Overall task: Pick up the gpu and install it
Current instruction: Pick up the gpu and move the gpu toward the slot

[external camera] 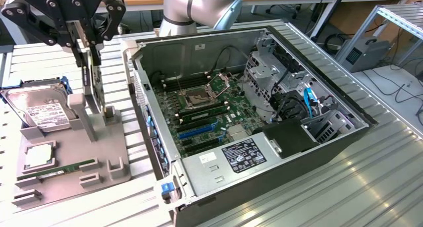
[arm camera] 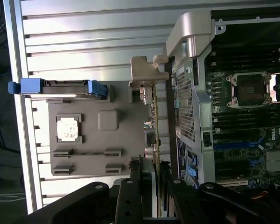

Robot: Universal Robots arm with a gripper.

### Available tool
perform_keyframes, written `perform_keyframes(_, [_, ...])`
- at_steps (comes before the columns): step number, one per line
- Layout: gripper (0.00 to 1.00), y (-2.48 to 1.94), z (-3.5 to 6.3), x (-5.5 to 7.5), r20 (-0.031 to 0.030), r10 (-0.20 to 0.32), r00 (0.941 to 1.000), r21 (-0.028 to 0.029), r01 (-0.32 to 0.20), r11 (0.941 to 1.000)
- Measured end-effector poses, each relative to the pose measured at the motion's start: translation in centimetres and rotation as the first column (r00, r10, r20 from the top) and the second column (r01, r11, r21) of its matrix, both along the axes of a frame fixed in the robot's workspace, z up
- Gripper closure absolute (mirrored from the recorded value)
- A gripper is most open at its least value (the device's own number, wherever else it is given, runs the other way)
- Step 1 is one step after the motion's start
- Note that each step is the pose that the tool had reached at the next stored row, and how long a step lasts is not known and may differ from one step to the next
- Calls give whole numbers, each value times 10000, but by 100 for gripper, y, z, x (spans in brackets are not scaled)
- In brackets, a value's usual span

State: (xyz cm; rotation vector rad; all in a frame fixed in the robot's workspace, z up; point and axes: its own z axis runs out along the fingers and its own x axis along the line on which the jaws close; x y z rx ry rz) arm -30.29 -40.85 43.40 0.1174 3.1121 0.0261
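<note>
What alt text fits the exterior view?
Gripper closed on the gpu, which is held above a grey fixture at the exterior view's left. An open PC case, motherboard exposed, sits in the centre.

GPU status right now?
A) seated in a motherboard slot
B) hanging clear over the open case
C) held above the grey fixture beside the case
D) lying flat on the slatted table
C: the gpu is held above the grey fixture, next to the open case, with the gripper at its top edge.
</note>
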Motion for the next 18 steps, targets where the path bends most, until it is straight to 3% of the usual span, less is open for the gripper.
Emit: perform_keyframes(18, [73, 0, 114, 1, -1, 0, 10000, -1, 0, 10000])
